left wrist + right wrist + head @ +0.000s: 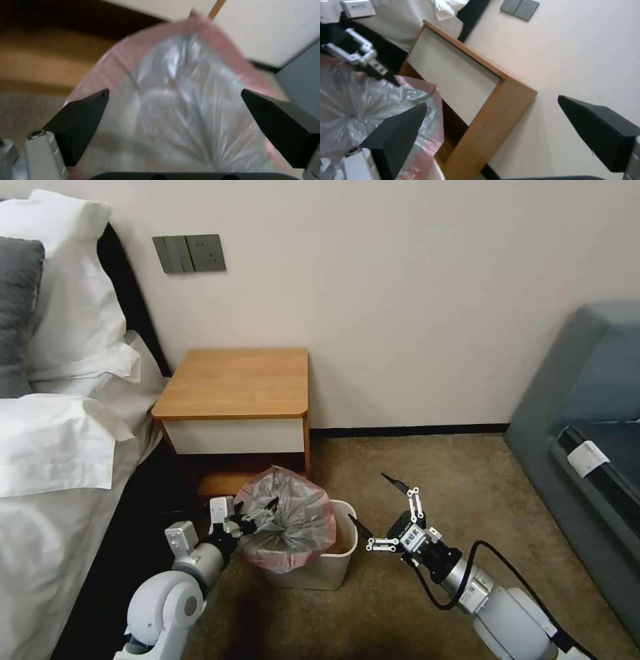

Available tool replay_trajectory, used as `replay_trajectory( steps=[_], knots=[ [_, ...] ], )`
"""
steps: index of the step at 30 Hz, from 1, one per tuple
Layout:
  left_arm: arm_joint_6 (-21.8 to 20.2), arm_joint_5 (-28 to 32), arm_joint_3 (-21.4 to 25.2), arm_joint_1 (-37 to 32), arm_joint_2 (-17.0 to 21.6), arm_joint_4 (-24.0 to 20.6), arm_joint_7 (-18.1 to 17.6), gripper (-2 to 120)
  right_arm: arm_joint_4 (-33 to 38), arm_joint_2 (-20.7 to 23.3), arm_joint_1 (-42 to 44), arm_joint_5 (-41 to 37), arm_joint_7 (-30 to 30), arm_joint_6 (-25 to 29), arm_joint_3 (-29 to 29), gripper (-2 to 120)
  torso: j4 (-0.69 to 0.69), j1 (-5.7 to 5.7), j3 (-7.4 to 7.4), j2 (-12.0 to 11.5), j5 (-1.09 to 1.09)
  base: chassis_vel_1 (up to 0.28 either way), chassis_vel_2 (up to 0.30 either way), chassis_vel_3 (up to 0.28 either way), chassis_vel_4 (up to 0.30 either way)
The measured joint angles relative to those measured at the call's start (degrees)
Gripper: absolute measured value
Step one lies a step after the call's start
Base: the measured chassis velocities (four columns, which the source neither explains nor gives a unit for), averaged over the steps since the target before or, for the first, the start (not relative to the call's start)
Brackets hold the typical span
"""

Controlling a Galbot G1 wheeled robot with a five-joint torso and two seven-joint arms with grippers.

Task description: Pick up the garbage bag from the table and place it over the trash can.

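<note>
We've got the garbage bag [287, 520] draped on the trash can [337, 557], bunched on its left side. Left gripper [257, 517] sits at the bag's left edge w/ fingers spread, nothing pinched. Right gripper [377, 513] is spread too, just right of the can; the bare rim is nearer to it.

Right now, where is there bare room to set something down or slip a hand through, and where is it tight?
The table top is bare from wall to front edge. Open carpet lies between the trash can and the grey sofa. It is crowded at the can: the garbage bag bulges over its mouth, the left gripper is open against the bag, and the right gripper is open just beside the can.
</note>
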State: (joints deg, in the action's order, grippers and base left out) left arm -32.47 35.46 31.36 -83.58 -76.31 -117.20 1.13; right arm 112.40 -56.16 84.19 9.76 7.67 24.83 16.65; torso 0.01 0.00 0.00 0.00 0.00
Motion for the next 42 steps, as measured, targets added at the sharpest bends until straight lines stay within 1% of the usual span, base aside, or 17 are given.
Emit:
replay_trajectory(
  steps=[2, 6, 9, 10, 13, 14, 17, 18, 22, 23, 25, 30, 34, 36, 37, 41, 42],
  knots=[
    [-2.9, -0.2, 0.3, 0.7, 0.0, -0.5, -0.2, 99, 0.0, -0.1, 0.0, 0.0, -0.4, -0.1, 0.0, 100, 0.00, 0.00, 0.00, 0.0, 0.01, 0.000, 0.000, 0.000, 0.000],
    [-4.8, -1.0, 0.5, 1.6, -0.1, -0.5, -0.4, 100, 0.0, -0.5, 0.0, 0.2, -0.7, -0.1, -0.2, 100, -0.01, 0.00, 0.00, 0.0, 0.00, 0.000, 0.000, 0.000, 0.000],
    [-7.2, -3.3, 0.6, 2.1, -0.3, -0.5, -1.1, 100, 0.0, -0.9, 0.1, 0.4, -1.3, -0.1, -0.5, 100, -0.01, 0.00, 0.00, 0.0, 0.00, 0.000, 0.000, 0.000, 0.000],
    [-7.2, -3.3, 0.6, 2.1, -0.3, -0.5, -1.1, 100, 0.0, -0.9, 0.1, 0.4, -1.3, -0.1, -0.5, 100, -0.01, 0.00, 0.00, 0.0, 0.00, 0.000, 0.000, 0.000, 0.000],
    [-9.6, -4.7, 1.0, 2.1, -0.2, -0.4, -0.2, 100, 0.4, -0.8, 0.7, 0.4, -1.8, 0.0, -0.4, 100, -0.01, 0.00, 0.00, 0.0, 0.01, 0.000, 0.000, 0.000, 0.000],
    [-9.6, -4.7, 1.0, 2.1, -0.2, -0.4, -0.2, 100, 0.4, -0.8, 0.7, 0.4, -1.8, 0.0, -0.4, 100, -0.01, 0.00, 0.00, 0.0, 0.01, 0.000, 0.000, 0.000, 0.000],
    [-10.0, -6.4, 1.2, 2.6, 0.1, 0.1, 2.1, 100, 1.2, -0.8, 1.0, 0.2, -2.0, -0.2, -0.6, 100, 0.00, 0.00, 0.00, 0.0, 0.00, 0.000, 0.000, 0.000, 0.000],
    [-10.0, -6.4, 1.2, 2.6, 0.1, 0.1, 2.1, 100, 1.2, -0.8, 1.0, 0.2, -2.0, -0.2, -0.6, 100, 0.00, 0.00, 0.00, 0.0, 0.00, 0.000, 0.000, 0.000, 0.000],
    [-10.0, -8.4, 1.2, 3.4, 0.5, 1.0, 4.8, 99, 1.1, -0.8, 1.1, 0.4, -2.6, -0.2, -0.5, 100, -0.01, 0.00, 0.00, 0.0, 0.01, 0.000, 0.000, 0.000, 0.000],
    [-10.0, -8.4, 1.2, 3.4, 0.5, 1.0, 4.8, 99, 1.1, -0.8, 1.1, 0.4, -2.6, -0.2, -0.5, 100, -0.01, 0.00, 0.00, 0.0, 0.01, 0.000, 0.000, 0.000, 0.000],
    [-10.0, -10.4, 1.0, 3.6, 0.9, 2.1, 6.5, 99, 1.2, -0.6, 1.5, 0.4, -3.0, 0.0, -0.3, 100, -0.01, 0.00, 0.00, 0.0, 0.00, 0.000, 0.000, 0.000, 0.000],
    [-9.9, -12.6, 0.7, 3.6, 1.5, 3.7, 8.7, 99, 1.5, -0.4, 1.7, 0.4, -3.4, 0.0, 0.0, 100, -0.01, 0.00, 0.00, 0.0, 0.00, 0.000, 0.000, 0.000, 0.000],
    [-9.9, -13.5, 0.4, 3.7, 1.9, 4.5, 9.6, 93, 1.8, -0.2, 1.9, 0.3, -3.6, 0.0, 0.1, 100, -0.01, 0.00, 0.00, 0.0, 0.00, 0.000, 0.000, 0.000, 0.000],
    [-9.8, -13.5, 0.3, 3.8, 1.9, 4.7, 9.8, 82, 1.8, -0.2, 2.1, 0.3, -3.8, 0.0, 0.2, 100, -0.01, 0.00, 0.00, 0.0, 0.00, 0.000, 0.000, 0.000, 0.000],
    [-9.8, -13.5, 0.3, 3.8, 1.9, 4.7, 9.8, 82, 1.8, -0.2, 2.1, 0.3, -3.8, 0.0, 0.2, 100, -0.01, 0.00, 0.00, 0.0, 0.00, 0.000, 0.000, 0.000, 0.000],
    [-9.8, -13.7, 0.0, 3.7, 1.7, 4.8, 9.8, 65, 2.0, -0.2, 2.1, 0.0, -3.9, 0.0, 0.2, 100, -0.01, 0.00, 0.00, 0.0, 0.00, 0.000, 0.000, 0.000, 0.000],
    [-9.8, -13.7, 0.0, 3.7, 1.7, 4.8, 9.8, 65, 2.0, -0.2, 2.1, 0.0, -3.9, 0.0, 0.2, 100, -0.01, 0.00, 0.00, 0.0, 0.00, 0.000, 0.000, 0.000, 0.000]
  ],
)
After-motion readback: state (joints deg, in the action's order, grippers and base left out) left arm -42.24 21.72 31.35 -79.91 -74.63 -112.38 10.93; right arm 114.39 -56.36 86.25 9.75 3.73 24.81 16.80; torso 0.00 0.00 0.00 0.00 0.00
